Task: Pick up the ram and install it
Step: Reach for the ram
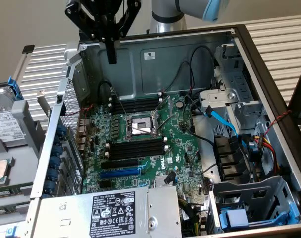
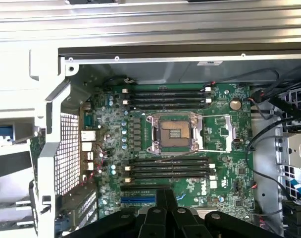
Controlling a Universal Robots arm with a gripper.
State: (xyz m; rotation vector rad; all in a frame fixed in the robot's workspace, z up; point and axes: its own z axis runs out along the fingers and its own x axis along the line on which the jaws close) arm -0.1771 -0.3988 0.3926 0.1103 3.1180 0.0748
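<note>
The hand (image 1: 112, 55) hangs above the open computer case (image 1: 190, 49), over its far corner toward the exterior view's left, with its dark fingers pressed together and no green board visible between them. In the wrist view the same closed hand (image 2: 165, 196) points down at the motherboard (image 2: 225, 129), close to the blue slot (image 2: 138, 199). Where the ram lies I cannot tell. The case rests on a pale slatted desk (image 1: 279, 34) with its side panel off, so the green motherboard (image 1: 180, 148) lies exposed. At the board's middle sits the CPU socket (image 1: 140, 126) in its metal frame. One bank of long black memory slots (image 1: 135, 105) runs on its far side and a second bank (image 1: 135, 148) on its near side (both banks look dark along their length, with white clips at the ends). The wrist view shows the socket (image 2: 173, 133) between those banks too, one at (image 2: 165, 96) and the other at (image 2: 168, 168). The blue slot (image 1: 120, 172) lies just beyond the nearer bank, toward the power supply (image 1: 113, 213) with its black label. A coin battery (image 1: 179, 104) sits beside the farther bank. A light blue cable (image 1: 217, 116) curves past the drive bays on the exterior view's right. Outside the case, at that view's left edge, lies a hard drive (image 1: 4, 124).
</note>
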